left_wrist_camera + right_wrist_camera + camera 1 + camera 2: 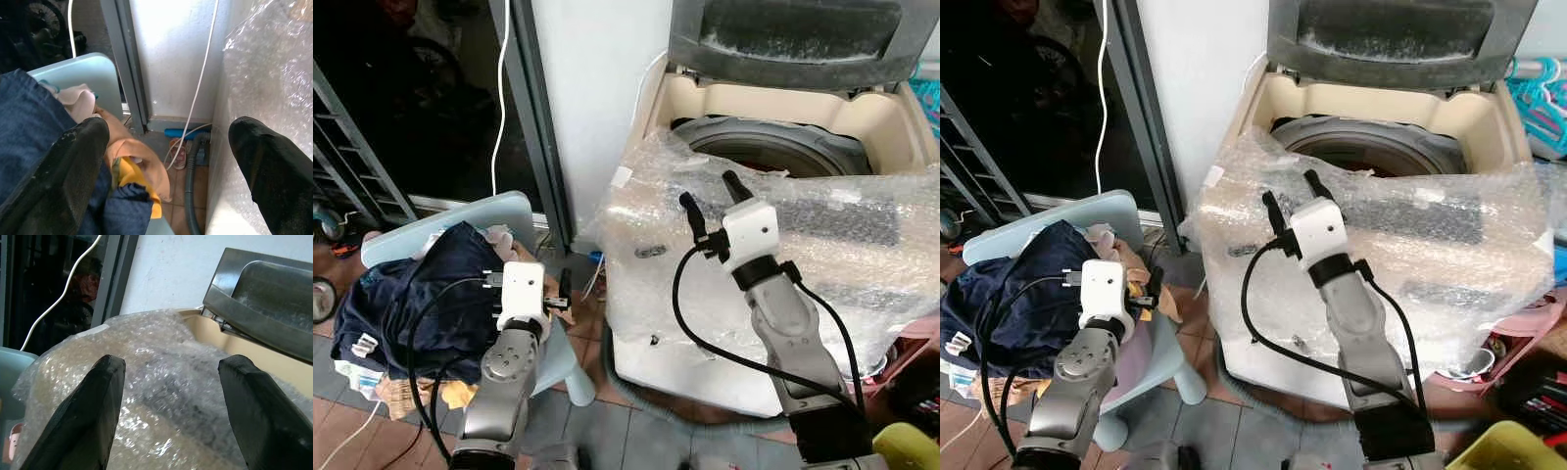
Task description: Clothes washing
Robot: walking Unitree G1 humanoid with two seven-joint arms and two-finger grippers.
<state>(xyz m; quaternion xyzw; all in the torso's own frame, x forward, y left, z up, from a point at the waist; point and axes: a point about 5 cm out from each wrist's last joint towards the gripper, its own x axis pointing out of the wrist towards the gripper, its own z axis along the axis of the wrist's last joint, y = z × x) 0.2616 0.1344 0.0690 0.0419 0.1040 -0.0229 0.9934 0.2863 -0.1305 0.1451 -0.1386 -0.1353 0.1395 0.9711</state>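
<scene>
**Two empty grippers, laundry waiting on the chair**

Both grippers stand with fingers spread wide and nothing between them. The left gripper [558, 286] hangs low at the edge of the clothes pile [421, 294], a heap of dark blue fabric with orange and pale pieces tucked beneath it, resting on a light blue chair [499, 211] just beside the washing machine [773, 147]. From the left wrist view one finger sits right against the dark cloth while the other hangs over the gap by the machine's wall, which suggests the arm is placed to close on a garment rather than to carry one.

The right gripper [710, 201] is raised over the bubble wrap [842, 245] that drapes the machine's front and top, its fingers pointing toward the open drum [769, 157]. The lid [793, 39] is tilted up at the back, so the tub is ready to receive laundry. The chair's closeness to the machine looks deliberate: it keeps the transfer from pile to drum short
</scene>
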